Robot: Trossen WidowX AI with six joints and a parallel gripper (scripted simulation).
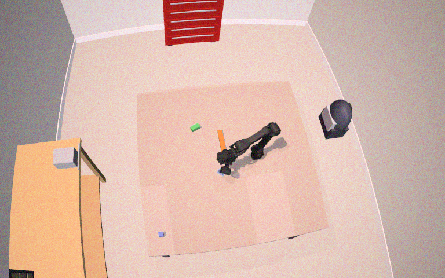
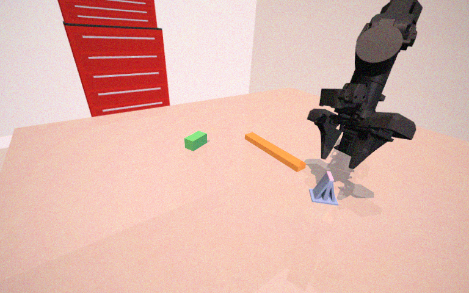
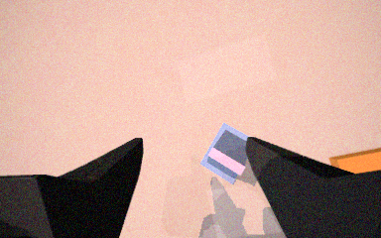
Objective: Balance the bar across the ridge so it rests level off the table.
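The orange bar lies flat on the table; its far end is cut off by the frame edge in the wrist view. The blue-grey ridge stand with a pink top edge stands upright on the table near one end of the bar, with nothing on it; in the top view the arm mostly hides it. My gripper is open and empty, pointing down above the table. In the wrist view the right fingertip overlaps the stand's edge, and the bar shows beyond that finger.
A green block lies on the table beyond the bar. A small blue cube lies near the table's front left corner. A red drawer cabinet stands behind the table, and a wooden desk stands to its left.
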